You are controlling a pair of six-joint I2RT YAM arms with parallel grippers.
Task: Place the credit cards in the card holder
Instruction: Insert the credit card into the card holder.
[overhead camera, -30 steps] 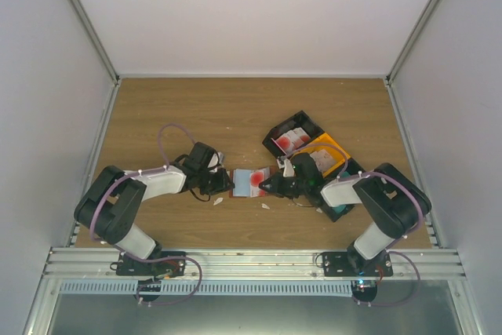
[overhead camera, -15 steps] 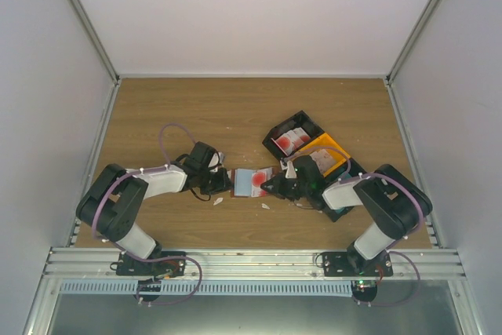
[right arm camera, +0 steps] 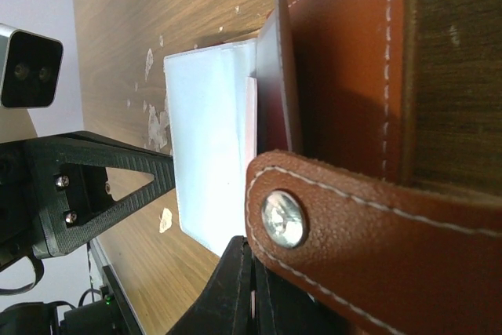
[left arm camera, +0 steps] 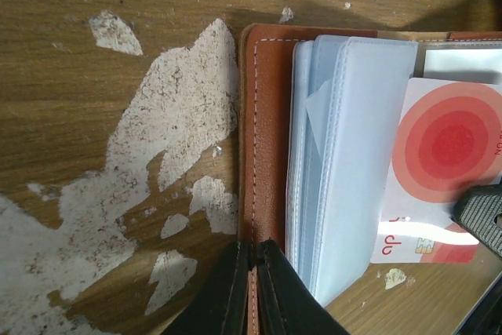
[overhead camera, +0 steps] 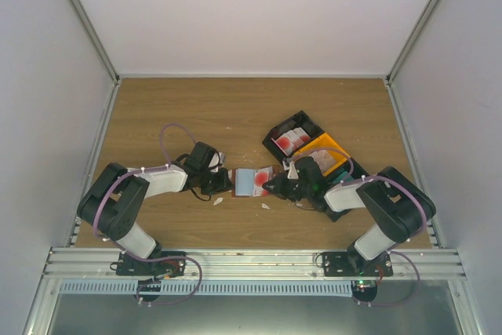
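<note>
My left tool (left arm camera: 252, 252) was pinched nearly shut on the near left edge of the card holder (left arm camera: 267, 115), a strip of its brown stitched leather caught between the two fingers. The card holder lay open and flat on the tabletop (overhead camera: 196, 107), about midway between my two arms, with its pale blue-grey sleeves (left arm camera: 357, 154) fanned upward. A red-and-white credit card (left arm camera: 447, 162) lay on the right-hand part of those sleeves, its lower corner hanging past their edge. My right tool (right arm camera: 249, 276) was closed tight, and from its own camera a thin pale edge showed between the fingers. It looked to be that card, with the fingertip touching the card's lower right corner in the left wrist view. The holder's leather strap (right arm camera: 369, 233) with its metal snap (right arm camera: 282, 219) crossed in front of the right fingers. Behind my right arm sat a black bin (overhead camera: 276, 129) holding other cards (overhead camera: 290, 140), and just beside it a yellow bin (overhead camera: 339, 147). A small white scrap (overhead camera: 218, 201) lay on the tabletop near the left tool.
</note>
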